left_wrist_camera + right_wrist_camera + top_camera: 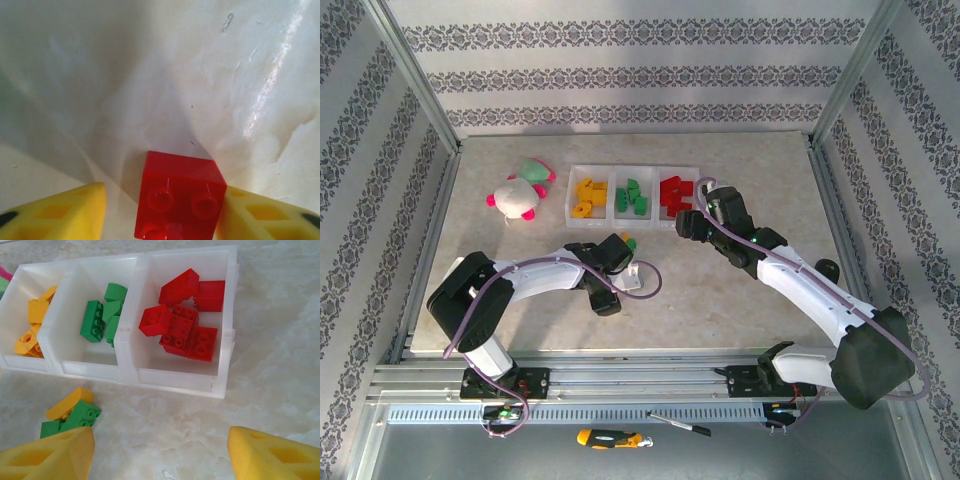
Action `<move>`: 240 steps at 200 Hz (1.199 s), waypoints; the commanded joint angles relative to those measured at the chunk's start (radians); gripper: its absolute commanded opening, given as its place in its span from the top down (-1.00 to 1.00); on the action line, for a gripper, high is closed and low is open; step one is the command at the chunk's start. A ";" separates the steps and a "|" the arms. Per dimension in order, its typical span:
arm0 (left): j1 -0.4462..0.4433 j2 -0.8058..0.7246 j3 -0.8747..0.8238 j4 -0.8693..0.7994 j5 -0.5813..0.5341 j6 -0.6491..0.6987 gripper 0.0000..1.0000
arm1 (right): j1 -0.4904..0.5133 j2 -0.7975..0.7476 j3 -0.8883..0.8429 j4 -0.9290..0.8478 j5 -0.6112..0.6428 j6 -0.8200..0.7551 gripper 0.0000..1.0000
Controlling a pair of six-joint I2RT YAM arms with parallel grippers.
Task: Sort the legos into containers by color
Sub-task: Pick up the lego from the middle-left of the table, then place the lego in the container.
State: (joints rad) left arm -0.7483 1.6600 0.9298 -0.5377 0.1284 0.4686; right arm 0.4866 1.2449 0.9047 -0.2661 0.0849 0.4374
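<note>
Lego [177,197] in red sits on the table between the left gripper [162,200] fingers, one touching it, the other just apart, jaws just over half open. Bins [135,375] at far middle hold yellow legos [32,325] left, green legos [102,317] middle, red legos [185,325] right. Loose legos [70,415], green and yellow, lie just near of them. Right gripper [161,440] gapes wide, empty.

Legible text, numbers, brands, signs: none found.
Red lego [177,195]: studs too blurred to read any embossing.
Containers [175,381]: translucent walls plain, no label on the faces seen.
Wall bands [620,38] beyond the worktop's far edge: repeating ornament, not lettering.
</note>
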 commanded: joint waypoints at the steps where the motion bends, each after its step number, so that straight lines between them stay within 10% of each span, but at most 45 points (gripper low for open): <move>1: -0.011 -0.002 0.013 0.010 0.003 -0.004 0.04 | -0.003 -0.006 -0.009 -0.016 0.017 -0.013 -0.42; 26: -0.011 -0.028 0.005 0.009 0.004 -0.011 0.36 | -0.003 -0.013 -0.012 -0.017 0.016 -0.004 -0.42; 126: -0.008 -0.104 0.025 0.417 -0.169 -0.233 0.55 | -0.022 -0.178 -0.064 -0.009 0.021 0.066 -0.42; 240: 0.042 0.593 1.070 0.161 -0.273 -0.288 0.55 | -0.095 -0.389 -0.173 -0.057 0.001 0.079 -0.42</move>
State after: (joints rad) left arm -0.7280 2.1361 1.8187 -0.2260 -0.1349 0.1886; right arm 0.4088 0.8841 0.7532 -0.2985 0.0879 0.5018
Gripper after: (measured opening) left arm 0.318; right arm 0.709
